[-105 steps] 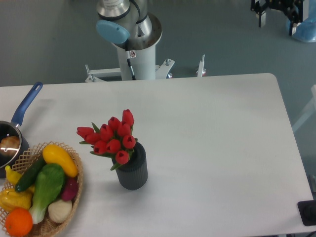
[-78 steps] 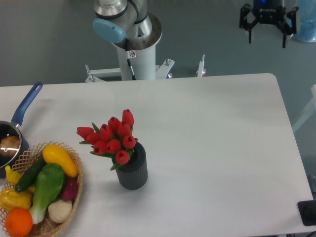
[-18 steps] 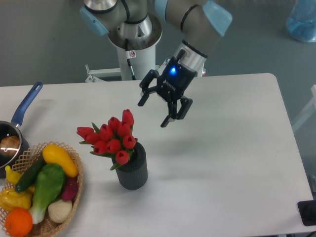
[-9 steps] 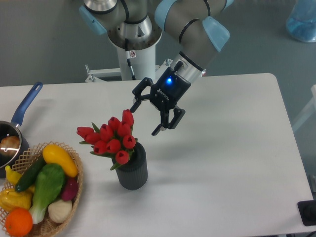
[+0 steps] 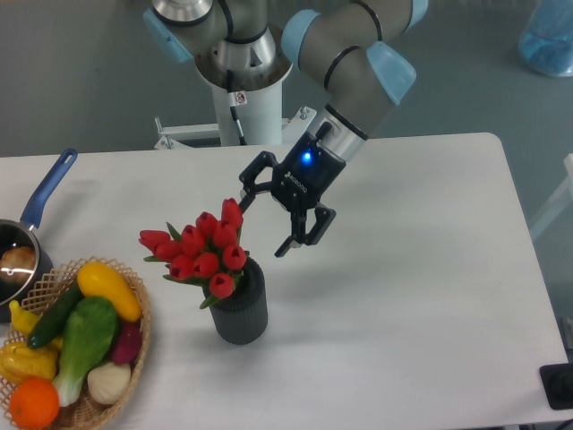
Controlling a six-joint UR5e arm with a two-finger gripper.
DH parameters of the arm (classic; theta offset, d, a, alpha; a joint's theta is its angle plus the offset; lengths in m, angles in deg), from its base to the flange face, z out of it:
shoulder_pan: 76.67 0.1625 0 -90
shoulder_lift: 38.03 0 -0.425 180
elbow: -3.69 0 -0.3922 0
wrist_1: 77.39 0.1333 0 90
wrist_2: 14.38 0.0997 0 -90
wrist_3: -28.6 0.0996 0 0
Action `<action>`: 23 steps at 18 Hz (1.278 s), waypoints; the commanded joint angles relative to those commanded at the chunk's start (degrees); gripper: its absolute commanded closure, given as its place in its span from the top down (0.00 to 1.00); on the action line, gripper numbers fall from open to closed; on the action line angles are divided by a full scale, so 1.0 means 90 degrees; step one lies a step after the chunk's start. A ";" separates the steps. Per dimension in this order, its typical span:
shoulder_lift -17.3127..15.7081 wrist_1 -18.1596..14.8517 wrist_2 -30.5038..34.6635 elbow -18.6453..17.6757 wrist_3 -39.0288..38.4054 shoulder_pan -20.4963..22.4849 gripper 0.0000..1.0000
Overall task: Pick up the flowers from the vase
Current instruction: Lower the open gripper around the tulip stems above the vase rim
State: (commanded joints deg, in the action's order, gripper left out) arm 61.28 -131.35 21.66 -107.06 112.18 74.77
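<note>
The flowers (image 5: 201, 248), a bunch of red tulip buds with green leaves, stand in the vase (image 5: 241, 309), a small dark grey ribbed cylinder near the table's front left. My gripper (image 5: 262, 228) hangs open just to the right of the top buds, tilted down toward the left. One fingertip is close beside the tallest bud, the other is out over the bare table to the right. Nothing is held between the fingers. The stems are hidden inside the vase.
A wicker basket (image 5: 134, 345) of fruit and vegetables sits at the front left, close to the vase. A blue-handled saucepan (image 5: 40, 202) lies at the left edge. The arm's base column (image 5: 246, 98) stands behind the table.
The gripper swung in from the far right to the table's middle, then moved slightly left and down toward the flowers, staying open. Flowers and vase have not moved.
</note>
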 joint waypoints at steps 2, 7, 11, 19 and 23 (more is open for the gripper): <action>0.0107 0.0146 0.0000 0.0020 0.0010 -0.0039 1.00; 0.0167 0.0323 0.0000 -0.0019 -0.0107 -0.0098 1.00; 0.0205 0.0381 -0.0029 -0.0020 -0.0137 -0.0166 1.00; 0.0215 0.0381 -0.0127 0.0000 -0.0156 -0.0362 1.00; 0.0225 0.0391 -0.0195 0.0029 -0.0156 -0.0391 1.00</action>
State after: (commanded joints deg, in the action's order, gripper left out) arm 63.31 -127.84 19.90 -106.79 110.78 71.25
